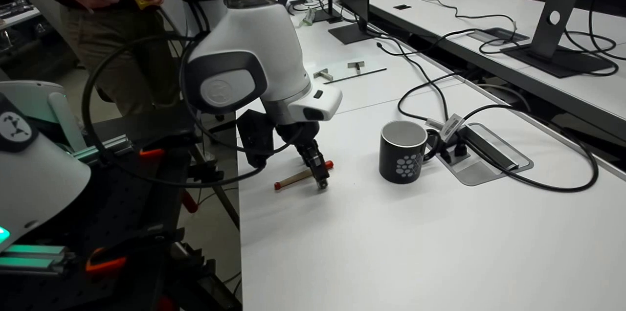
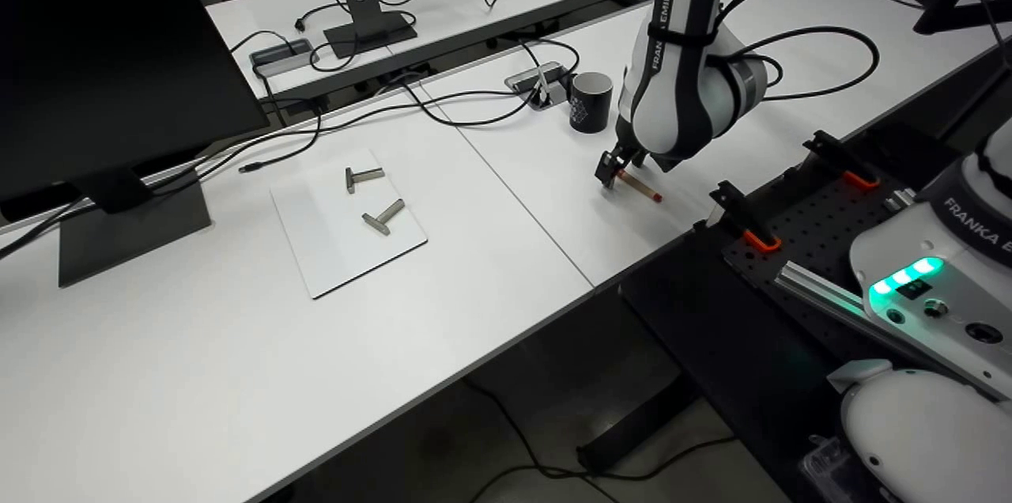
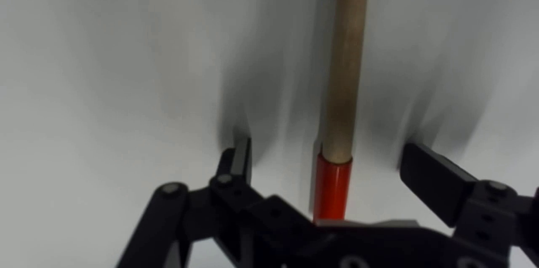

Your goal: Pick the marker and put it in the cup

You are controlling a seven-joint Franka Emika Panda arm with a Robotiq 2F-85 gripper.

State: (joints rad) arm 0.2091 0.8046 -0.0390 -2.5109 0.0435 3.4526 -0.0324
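- The black, two-fingered pincer stands spread, a finger to each side of the marker — a slim tan rod with glossy red ends. The wrist view shows a gap on both flanks, so nothing is gripped.
- The marker lies flat on the smooth white worktop, near its edge.
- The step in hand looks like the grasp: close slowly, since a round barrel may roll if one finger meets it first.
- The fingers straddle it close to one red end, not its middle. That should serve well: the long free end can point down for the drop, though a light squeeze may let it swivel.
- Whether the fingertips touch the worktop I cannot tell; pressing lower seems needless.
- The cup, a glossy black mug with a side handle and white dotted print, stands upright nearby — pale inside, nothing poking above its rim, its bottom not clearly seen.
- Its handle faces the grey outlet panel; coming in over the opposite side should avoid it.
- A clear plastic box, low in an exterior view, is too dim to read for contents.
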